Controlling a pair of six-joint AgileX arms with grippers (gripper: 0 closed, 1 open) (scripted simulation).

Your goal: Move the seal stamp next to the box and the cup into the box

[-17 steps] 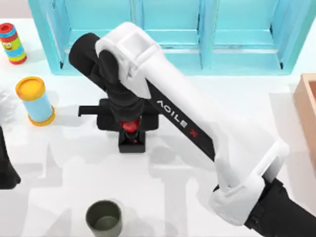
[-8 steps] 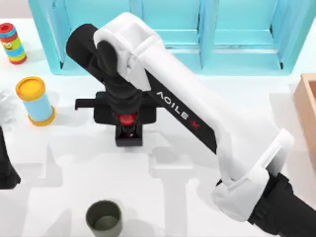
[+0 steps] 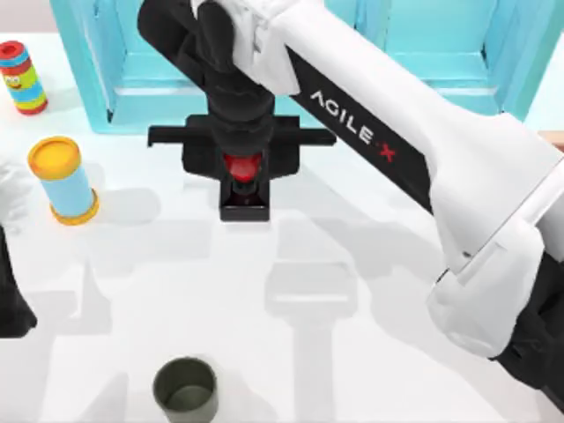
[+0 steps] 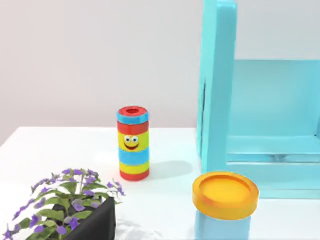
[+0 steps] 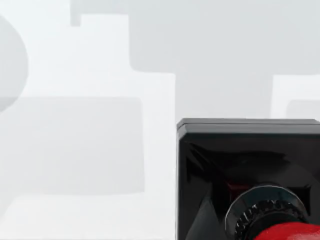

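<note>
Top view: right gripper (image 3: 242,169) pinches the stamp's (image 3: 242,183) red knob, stamp lifted in front of the turquoise shelf (image 3: 88,62), its shadow on the table (image 3: 132,291) below. Cup (image 3: 186,390) stands at the near edge, well apart. Left arm parked at left edge; its grip can't be told.

Turquoise shelf unit (image 3: 291,53) blocks behind; wooden box at the table's right edge.

White table (image 3: 132,291), olive cup (image 3: 185,389), blue yellow-lidded cylinder (image 3: 63,179), striped cylinder (image 3: 23,77), turquoise shelf unit (image 3: 97,70)
</note>
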